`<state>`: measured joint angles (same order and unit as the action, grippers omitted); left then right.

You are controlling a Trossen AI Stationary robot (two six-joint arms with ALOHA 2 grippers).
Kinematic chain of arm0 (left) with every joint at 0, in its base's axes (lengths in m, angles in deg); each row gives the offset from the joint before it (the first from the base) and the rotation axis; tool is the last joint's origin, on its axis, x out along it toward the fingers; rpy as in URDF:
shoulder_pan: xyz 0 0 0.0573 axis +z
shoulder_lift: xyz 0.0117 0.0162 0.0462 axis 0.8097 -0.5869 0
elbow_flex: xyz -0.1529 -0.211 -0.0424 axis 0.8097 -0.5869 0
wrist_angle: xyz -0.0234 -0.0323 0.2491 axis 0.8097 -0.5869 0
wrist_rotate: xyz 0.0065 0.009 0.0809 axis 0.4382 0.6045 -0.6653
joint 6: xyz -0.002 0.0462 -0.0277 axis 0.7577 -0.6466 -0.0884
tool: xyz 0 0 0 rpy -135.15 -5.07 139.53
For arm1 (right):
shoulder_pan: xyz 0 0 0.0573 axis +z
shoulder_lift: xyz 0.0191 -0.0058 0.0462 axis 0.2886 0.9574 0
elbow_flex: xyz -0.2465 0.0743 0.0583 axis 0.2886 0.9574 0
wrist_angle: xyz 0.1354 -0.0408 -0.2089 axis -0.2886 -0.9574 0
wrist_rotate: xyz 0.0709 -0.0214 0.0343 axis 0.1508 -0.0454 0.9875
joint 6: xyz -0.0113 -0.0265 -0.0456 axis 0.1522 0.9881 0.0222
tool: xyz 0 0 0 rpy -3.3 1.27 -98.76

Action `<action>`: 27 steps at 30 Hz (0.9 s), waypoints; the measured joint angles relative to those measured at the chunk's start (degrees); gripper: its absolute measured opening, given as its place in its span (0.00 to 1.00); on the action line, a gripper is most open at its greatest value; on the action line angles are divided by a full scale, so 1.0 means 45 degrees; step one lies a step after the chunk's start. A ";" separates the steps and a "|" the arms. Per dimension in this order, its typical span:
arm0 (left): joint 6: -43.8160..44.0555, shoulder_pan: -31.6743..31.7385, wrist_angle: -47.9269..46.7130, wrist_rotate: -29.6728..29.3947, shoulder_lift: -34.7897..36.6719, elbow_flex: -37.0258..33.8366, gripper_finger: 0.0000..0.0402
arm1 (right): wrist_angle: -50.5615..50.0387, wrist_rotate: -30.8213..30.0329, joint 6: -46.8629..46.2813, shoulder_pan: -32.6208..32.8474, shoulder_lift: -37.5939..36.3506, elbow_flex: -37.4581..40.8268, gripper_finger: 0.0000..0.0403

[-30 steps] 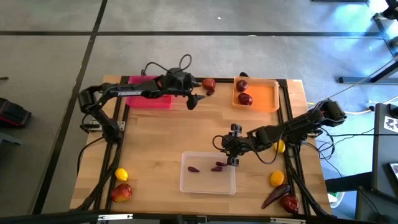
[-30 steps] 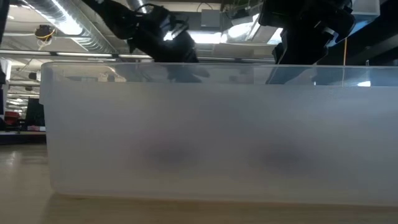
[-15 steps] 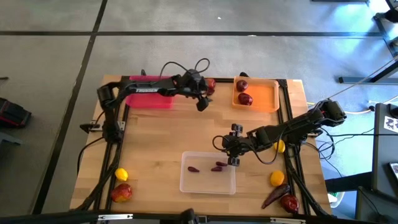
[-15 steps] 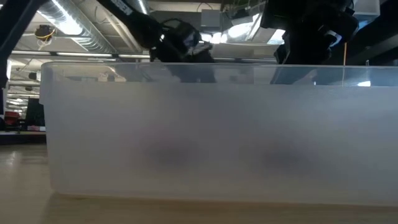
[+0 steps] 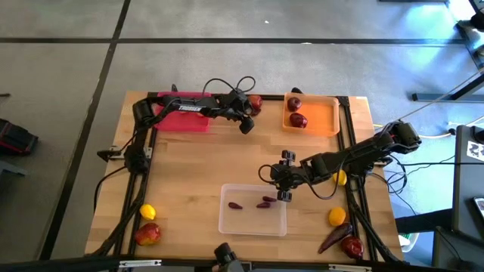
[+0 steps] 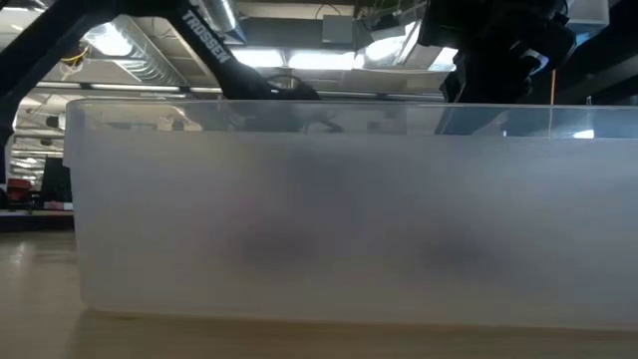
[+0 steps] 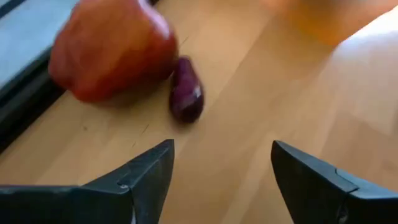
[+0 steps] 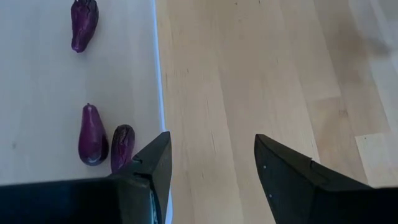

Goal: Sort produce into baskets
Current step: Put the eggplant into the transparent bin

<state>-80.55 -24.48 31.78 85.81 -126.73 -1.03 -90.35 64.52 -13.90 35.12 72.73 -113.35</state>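
Purple pod (image 7: pixel 186 98) lies just ahead of the left gripper (image 7: pixel 217 171), whose fingers are spread, touching the red fruit (image 7: pixel 112 46); the right gripper (image 8: pixel 211 165), likewise spread, waits by the clear tray (image 8: pixel 74 74).

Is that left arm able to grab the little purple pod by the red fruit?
Probably yes. The left gripper has its jaws open, facing the purple pod, with bare wood between them. The red fruit touching it might crowd the grasp.

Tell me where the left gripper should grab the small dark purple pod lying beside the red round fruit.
Grip the small dark purple pod across its narrow middle, coming straight down. It lies flat on the wood, touching the red round fruit, so set the open left gripper fingers clear of the fruit.
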 joint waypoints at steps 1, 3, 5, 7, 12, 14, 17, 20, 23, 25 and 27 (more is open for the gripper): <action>0.0025 0.0047 -0.0001 0.0000 -0.0072 -0.0001 0.64 | 0.0009 -0.0004 -0.0019 0.0000 0.0000 0.0000 0.48; 0.0043 0.0130 0.0008 0.0008 -0.0118 -0.0005 0.64 | 0.0010 -0.0013 -0.0022 0.0000 0.0000 0.0000 0.48; -0.0070 0.0140 0.0092 0.0009 -0.0105 -0.0005 0.64 | 0.0010 -0.0015 -0.0024 0.0000 0.0000 0.0000 0.48; -0.0242 0.0139 -0.0059 0.0006 -0.0011 -0.0007 0.64 | 0.0010 -0.0015 -0.0024 0.0000 0.0000 0.0000 0.48; -0.0963 -0.0069 -0.0835 0.0149 0.1094 -0.0010 0.64 | 0.0009 -0.0530 -0.0022 -0.0005 0.0000 0.0000 0.48; -0.1229 -0.0196 -0.1290 0.0159 0.1681 -0.0010 0.64 | 0.0014 -0.1133 -0.0019 -0.0048 0.0000 0.0000 0.48; -0.1706 -0.0379 -0.1857 0.0160 0.2732 -0.0055 0.64 | 0.0052 -0.1813 -0.0096 -0.0395 0.0000 0.0000 0.48; -0.1910 -0.0498 -0.1705 0.0124 0.4015 -0.0565 0.64 | 0.0254 -0.1905 -0.0212 -0.1110 0.0000 0.0000 0.48; -0.1997 -0.0571 -0.1625 0.0050 0.5285 -0.1444 0.64 | 0.0554 -0.1901 -0.0111 -0.1951 0.0000 0.0000 0.48; -0.1936 -0.0573 -0.1321 0.0011 0.6118 -0.2187 0.64 | 0.0818 -0.1870 0.0174 -0.2522 0.0000 0.0000 0.48; -0.1861 -0.0609 -0.0827 -0.0011 0.6897 -0.3027 0.64 | 0.1081 -0.1849 0.0448 -0.3069 0.0000 0.0000 0.48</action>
<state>-88.92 -27.22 28.05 85.76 -95.70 -14.66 -85.48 56.20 -11.88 21.31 72.73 -113.35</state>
